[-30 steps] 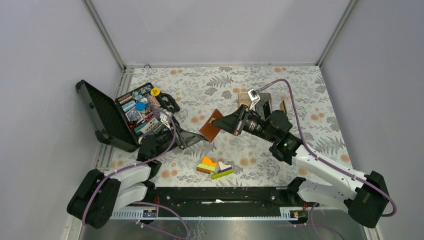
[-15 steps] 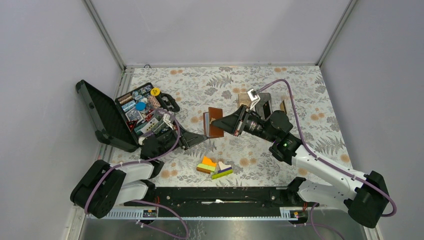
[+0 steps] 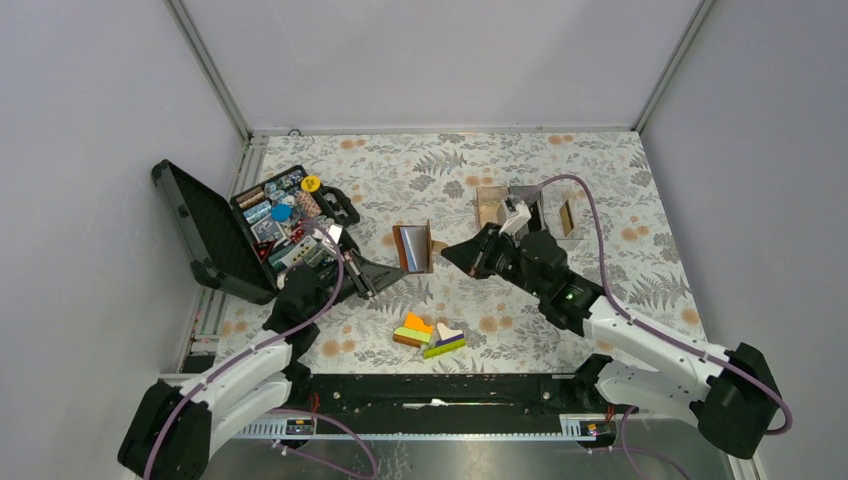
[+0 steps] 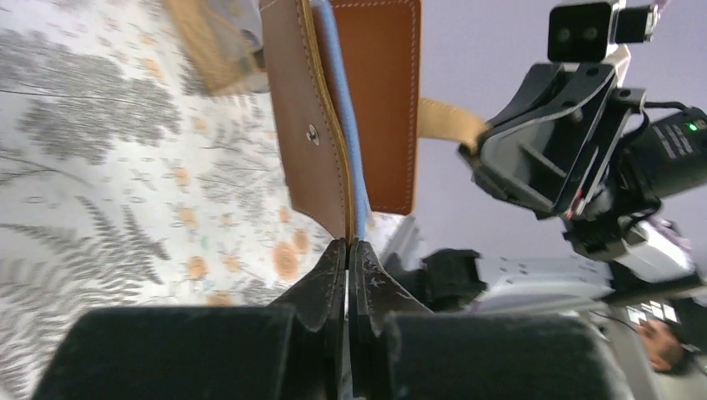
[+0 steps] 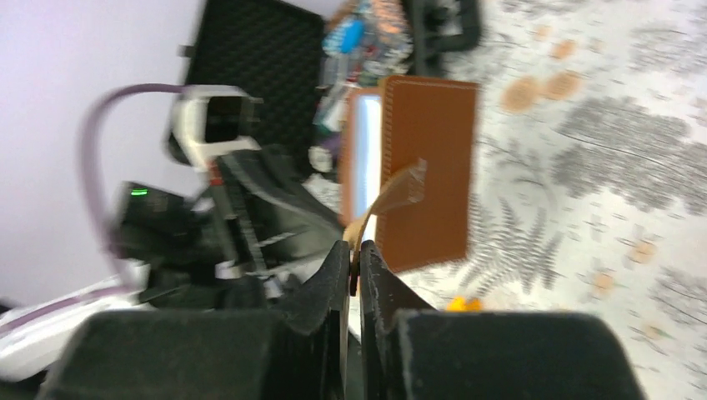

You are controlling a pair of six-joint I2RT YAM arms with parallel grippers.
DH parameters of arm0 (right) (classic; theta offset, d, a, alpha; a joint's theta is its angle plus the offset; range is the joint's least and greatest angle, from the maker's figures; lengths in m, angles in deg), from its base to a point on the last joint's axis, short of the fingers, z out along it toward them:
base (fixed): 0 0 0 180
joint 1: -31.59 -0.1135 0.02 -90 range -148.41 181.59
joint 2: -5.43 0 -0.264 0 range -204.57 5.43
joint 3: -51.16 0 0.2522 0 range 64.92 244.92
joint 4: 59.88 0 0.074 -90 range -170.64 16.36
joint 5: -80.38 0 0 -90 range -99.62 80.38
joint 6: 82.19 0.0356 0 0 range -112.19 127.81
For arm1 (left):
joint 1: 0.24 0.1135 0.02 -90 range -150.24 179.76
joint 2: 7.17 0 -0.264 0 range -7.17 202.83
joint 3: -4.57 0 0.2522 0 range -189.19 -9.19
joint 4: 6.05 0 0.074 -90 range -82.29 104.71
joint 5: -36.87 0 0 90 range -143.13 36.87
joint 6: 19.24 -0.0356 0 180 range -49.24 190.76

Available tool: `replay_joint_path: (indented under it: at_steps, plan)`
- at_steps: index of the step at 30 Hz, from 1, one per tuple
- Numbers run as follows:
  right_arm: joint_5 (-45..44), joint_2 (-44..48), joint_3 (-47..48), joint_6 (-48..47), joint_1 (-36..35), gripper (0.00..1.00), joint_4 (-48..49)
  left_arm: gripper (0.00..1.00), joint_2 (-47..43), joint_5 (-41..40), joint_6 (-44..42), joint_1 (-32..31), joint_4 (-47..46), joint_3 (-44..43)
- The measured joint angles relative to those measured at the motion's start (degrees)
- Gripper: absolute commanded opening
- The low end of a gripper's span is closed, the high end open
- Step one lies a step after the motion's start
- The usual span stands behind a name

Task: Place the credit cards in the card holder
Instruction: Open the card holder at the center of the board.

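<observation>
The brown leather card holder (image 3: 413, 248) hangs above the floral table between my two grippers, half open. My left gripper (image 4: 348, 246) is shut on the lower edge of the flap with the snap stud (image 4: 313, 130). The holder's light blue inner sleeves show between the two flaps. My right gripper (image 5: 353, 247) is shut on the tan snap tab (image 5: 402, 190), which sticks out from the card holder (image 5: 429, 167). In the top view the left gripper (image 3: 383, 270) is at the holder's left and the right gripper (image 3: 447, 251) at its right.
An open black tool case (image 3: 215, 235) full of small items lies at the left. Orange, green and purple blocks (image 3: 428, 335) lie in front of the holder. Small brown compartment boxes (image 3: 492, 205) stand at the back right behind the right arm.
My left gripper has shut on the holder's lower edge. The holder has swung from tilted flat-on to standing nearly edge-on. The right arm has drawn back a little to the right.
</observation>
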Motion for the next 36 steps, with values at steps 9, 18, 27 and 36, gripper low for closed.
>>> replay_joint_path:
  at_steps: [9, 18, 27, 36]
  plan:
    - [-6.1, -13.5, -5.0, -3.1, 0.0, 0.06, -0.3, 0.0, 3.4, -5.4, -12.2, 0.0, 22.2, -5.4]
    - [-11.8, -17.7, -6.4, -4.7, 0.0, 0.48, -1.6, 0.0, 14.2, -5.6, -15.5, 0.0, 27.8, -8.7]
    - [-13.6, -12.3, -3.3, -11.1, -0.4, 0.64, -7.3, 0.0, 14.8, -5.7, -16.4, 0.0, 29.7, -10.6]
    - [-9.1, -18.3, 3.6, -15.0, -3.3, 0.58, -5.4, 0.0, 15.1, -5.6, -17.2, 0.0, 30.7, -11.5]
